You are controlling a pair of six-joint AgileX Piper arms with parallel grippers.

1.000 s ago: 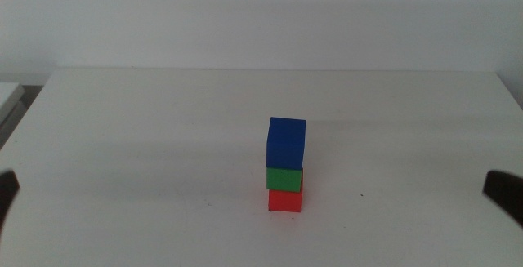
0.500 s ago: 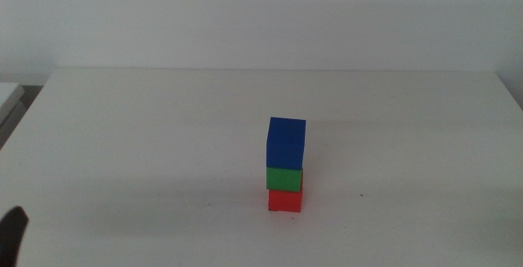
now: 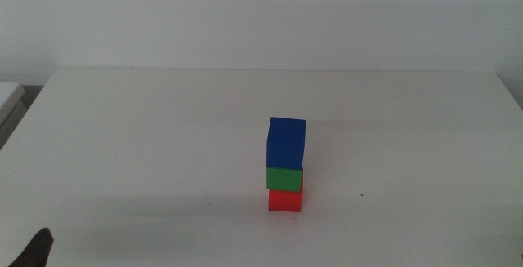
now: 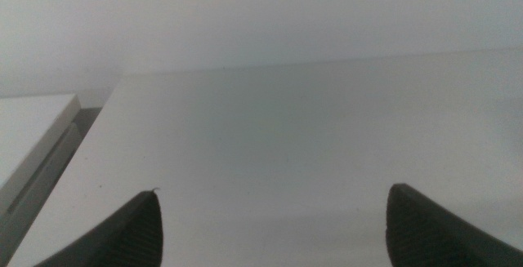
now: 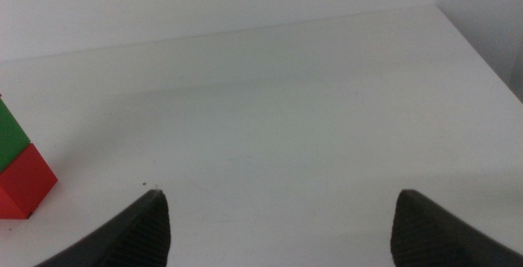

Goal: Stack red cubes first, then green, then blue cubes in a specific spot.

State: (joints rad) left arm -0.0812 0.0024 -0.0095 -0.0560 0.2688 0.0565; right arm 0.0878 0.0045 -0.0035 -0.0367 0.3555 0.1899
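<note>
A stack of three cubes stands on the white table (image 3: 163, 136) in the middle view: the red cube (image 3: 285, 200) at the bottom, the green cube (image 3: 283, 177) on it, the larger blue cube (image 3: 286, 142) on top. In the right wrist view the red cube (image 5: 24, 187) and the green cube (image 5: 11, 140) show at the picture's edge. My left gripper (image 4: 274, 222) is open and empty, and only its tip (image 3: 34, 251) shows at the bottom left corner of the middle view. My right gripper (image 5: 278, 222) is open and empty, out of the middle view.
A white ledge (image 4: 33, 136) lies beside the table's left edge, with a dark gap between. The table's far edge meets a white wall (image 3: 261, 22).
Both grippers have moved down: the right one has left the middle view, the left one has sunk to the bottom left corner. The stack has not moved.
</note>
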